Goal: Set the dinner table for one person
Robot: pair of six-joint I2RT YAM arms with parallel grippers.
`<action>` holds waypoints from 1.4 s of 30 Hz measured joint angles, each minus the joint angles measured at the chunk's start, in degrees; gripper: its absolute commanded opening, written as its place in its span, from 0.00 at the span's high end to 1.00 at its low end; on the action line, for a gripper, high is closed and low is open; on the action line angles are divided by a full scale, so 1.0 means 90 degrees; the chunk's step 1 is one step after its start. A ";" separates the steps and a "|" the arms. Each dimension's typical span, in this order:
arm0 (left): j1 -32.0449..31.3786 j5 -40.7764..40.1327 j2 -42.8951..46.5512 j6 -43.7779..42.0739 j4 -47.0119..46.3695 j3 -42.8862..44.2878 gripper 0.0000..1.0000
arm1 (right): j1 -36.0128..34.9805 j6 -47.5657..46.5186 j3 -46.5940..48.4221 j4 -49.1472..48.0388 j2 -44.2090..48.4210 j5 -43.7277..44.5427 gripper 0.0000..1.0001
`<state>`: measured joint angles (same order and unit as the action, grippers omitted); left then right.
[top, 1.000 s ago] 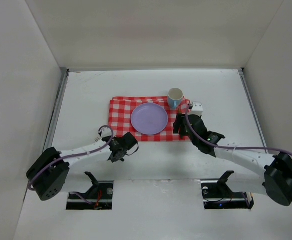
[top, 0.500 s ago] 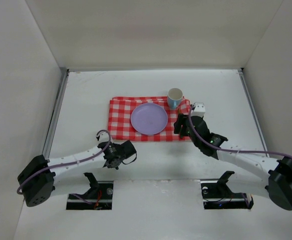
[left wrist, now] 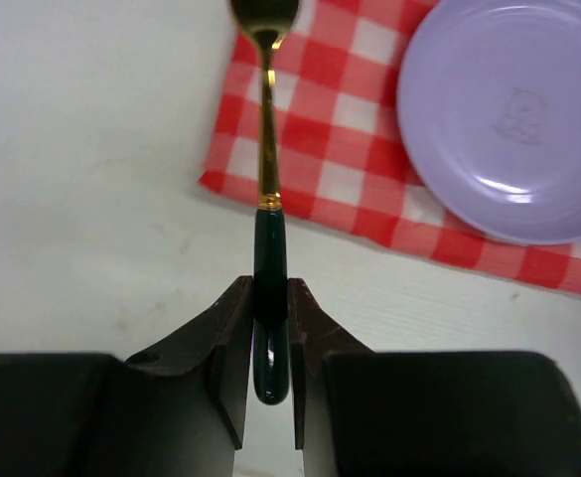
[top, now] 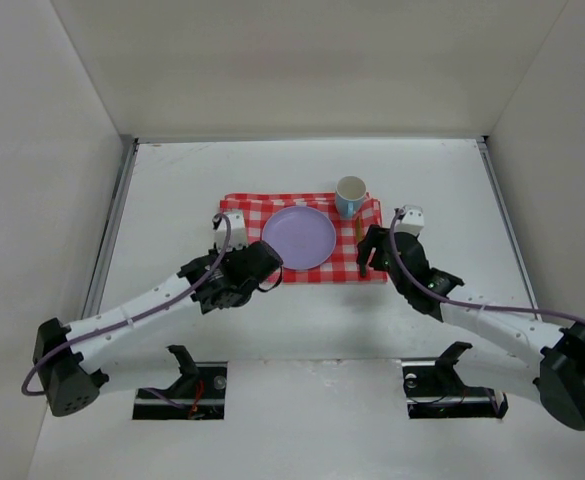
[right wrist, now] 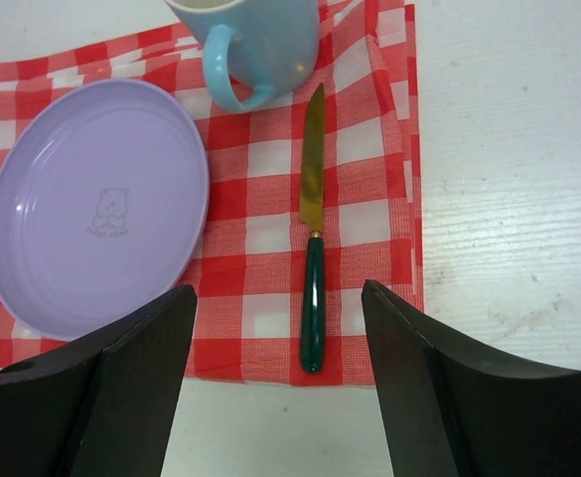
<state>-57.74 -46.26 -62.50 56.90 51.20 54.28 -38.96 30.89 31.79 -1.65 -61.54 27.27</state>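
- tabletop: large flat matte-white dinner table [top: 167, 185] lies level beneath both arms, side rails [top: 112, 230] running near to far; rigid and fixed, i judge, a surface to lay on, not grasp.
- left gripper [left wrist: 269, 303] pinches the gold spoon [left wrist: 267, 194] by its dark green handle, bowl pointing away over the red-and-white checkered cloth [left wrist: 320, 149].
- right gripper [right wrist: 278, 298] gapes wide above the green-handled knife [right wrist: 312, 268].

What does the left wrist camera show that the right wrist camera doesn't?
Only the left wrist view: the spoon, clamped by its green handle in the left jaws. Only the right wrist view: the knife lying on the checkered cloth near the blue mug, right jaws open. Both: the purple plate on that cloth.
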 measured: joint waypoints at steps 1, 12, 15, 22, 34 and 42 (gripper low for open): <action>0.0163 0.0209 -0.0041 -0.0534 -0.0435 -0.0002 0.99 | 0.0012 0.0005 -0.0005 -0.0010 0.0010 0.0012 0.26; 0.2108 0.2232 -0.1042 -0.3189 -0.3453 -0.0576 0.98 | 0.0124 0.0068 -0.0206 -0.0126 0.0187 0.0027 0.26; 0.2280 0.2356 -0.1477 -0.3480 -0.3912 -0.0580 0.98 | 0.0124 0.0068 -0.0206 -0.0231 0.0180 0.0027 0.26; 0.2506 0.2492 -0.1938 -0.3801 -0.4534 -0.0748 0.97 | 0.0124 0.0070 -0.0206 -0.0345 0.0112 0.0029 0.26; 0.2773 0.2489 -0.2759 -0.4070 -0.5149 -0.0908 0.97 | 0.0160 0.0070 -0.0219 -0.0386 -0.0005 0.0032 0.26; 0.2720 0.2363 -0.2960 -0.4148 -0.5229 -0.0988 0.89 | 0.0165 0.0073 -0.0221 -0.0393 -0.0049 0.0032 0.26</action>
<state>-33.26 -24.99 -89.14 19.57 4.14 45.39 -37.47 31.55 29.80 -5.19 -61.98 27.55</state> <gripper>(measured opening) 0.141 0.740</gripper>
